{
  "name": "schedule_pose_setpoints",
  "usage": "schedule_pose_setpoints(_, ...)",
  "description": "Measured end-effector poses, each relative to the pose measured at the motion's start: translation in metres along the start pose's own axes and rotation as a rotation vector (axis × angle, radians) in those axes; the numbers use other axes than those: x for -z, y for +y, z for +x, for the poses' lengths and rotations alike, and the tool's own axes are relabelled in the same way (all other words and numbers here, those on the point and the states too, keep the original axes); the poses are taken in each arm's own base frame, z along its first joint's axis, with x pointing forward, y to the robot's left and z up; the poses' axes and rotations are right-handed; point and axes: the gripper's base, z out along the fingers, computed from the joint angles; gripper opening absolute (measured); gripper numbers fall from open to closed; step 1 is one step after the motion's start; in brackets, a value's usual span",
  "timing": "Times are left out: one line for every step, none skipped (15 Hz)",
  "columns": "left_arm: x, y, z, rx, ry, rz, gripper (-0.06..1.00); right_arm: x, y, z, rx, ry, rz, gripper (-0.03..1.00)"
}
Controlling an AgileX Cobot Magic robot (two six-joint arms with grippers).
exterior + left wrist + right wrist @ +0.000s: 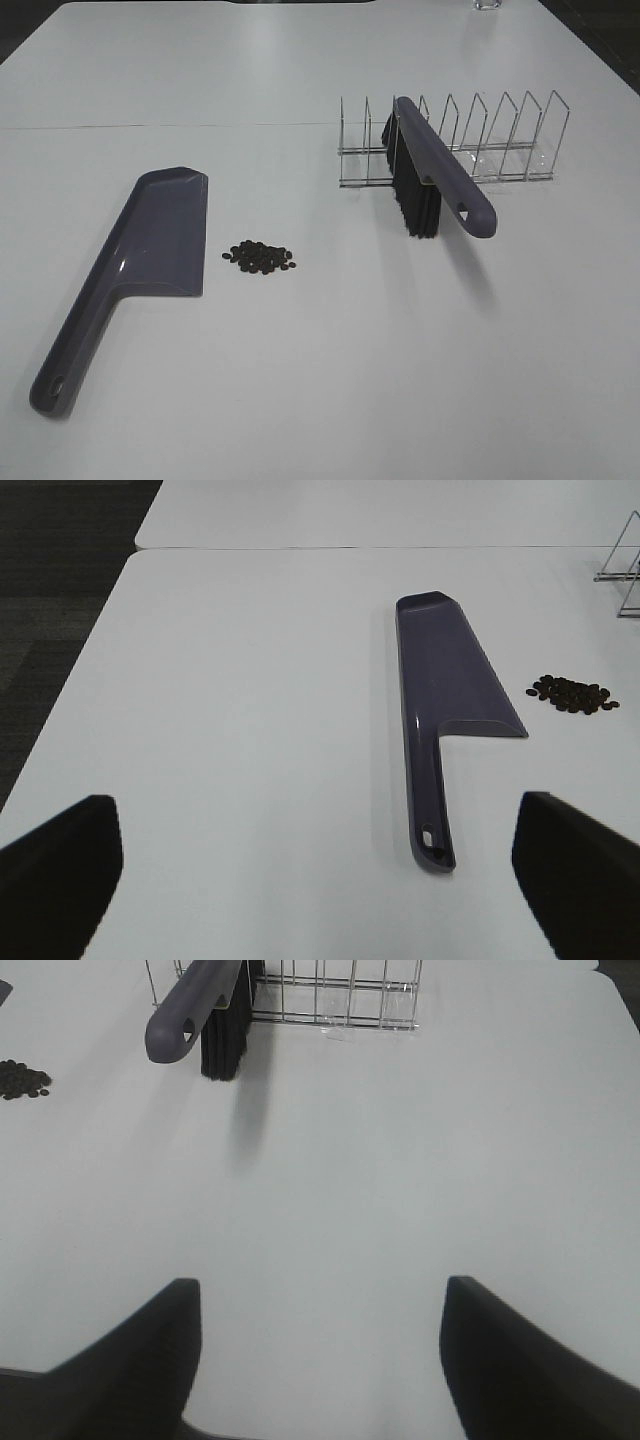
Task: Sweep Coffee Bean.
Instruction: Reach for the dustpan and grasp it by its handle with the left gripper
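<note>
No sweeping yet. The coffee bean (259, 257) pile sits mid-frame, just right of the dustpan (165, 235). The brush (445, 175) rests in its rack (520, 178). The left claw (315, 810) and right claw (320, 1290) are spread, empty.

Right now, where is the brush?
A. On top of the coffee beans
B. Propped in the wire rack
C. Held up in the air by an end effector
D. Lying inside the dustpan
B: the brush sits propped in the wire rack, well away from the dustpan.
</note>
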Motion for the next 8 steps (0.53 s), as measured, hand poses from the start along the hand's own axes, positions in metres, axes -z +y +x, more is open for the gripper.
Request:
schedule_pose_setpoints(0.0000, 0.0000, 0.0000, 0.000, 0.000, 0.000, 0.99, 0.0000, 0.0000, 0.0000, 0.000, 0.000, 0.000, 0.59)
schedule_pose_setpoints(0.0000, 0.0000, 0.0000, 0.000, 0.000, 0.000, 0.99, 0.0000, 0.0000, 0.0000, 0.000, 0.000, 0.000, 0.59)
schedule_pose_setpoints(0.0000, 0.0000, 0.0000, 0.000, 0.000, 0.000, 0.99, 0.0000, 0.0000, 0.0000, 0.000, 0.000, 0.000, 0.59)
schedule_pose_setpoints(0.0000, 0.0000, 0.0000, 0.000, 0.000, 0.000, 0.99, 0.0000, 0.0000, 0.0000, 0.000, 0.000, 0.000, 0.59)
schedule_pose_setpoints(0.0000, 0.0000, 0.0000, 0.000, 0.000, 0.000, 0.99, 0.0000, 0.0000, 0.0000, 0.000, 0.000, 0.000, 0.59)
schedule_pose_setpoints(0.0000, 0.0000, 0.0000, 0.000, 0.000, 0.000, 0.99, 0.0000, 0.0000, 0.0000, 0.000, 0.000, 0.000, 0.59)
schedule_pose_setpoints(0.0000, 0.0000, 0.0000, 0.000, 0.000, 0.000, 0.99, 0.0000, 0.0000, 0.0000, 0.000, 0.000, 0.000, 0.59)
schedule_pose_setpoints(0.0000, 0.0000, 0.0000, 0.000, 0.000, 0.000, 0.99, 0.0000, 0.0000, 0.0000, 0.000, 0.000, 0.000, 0.59)
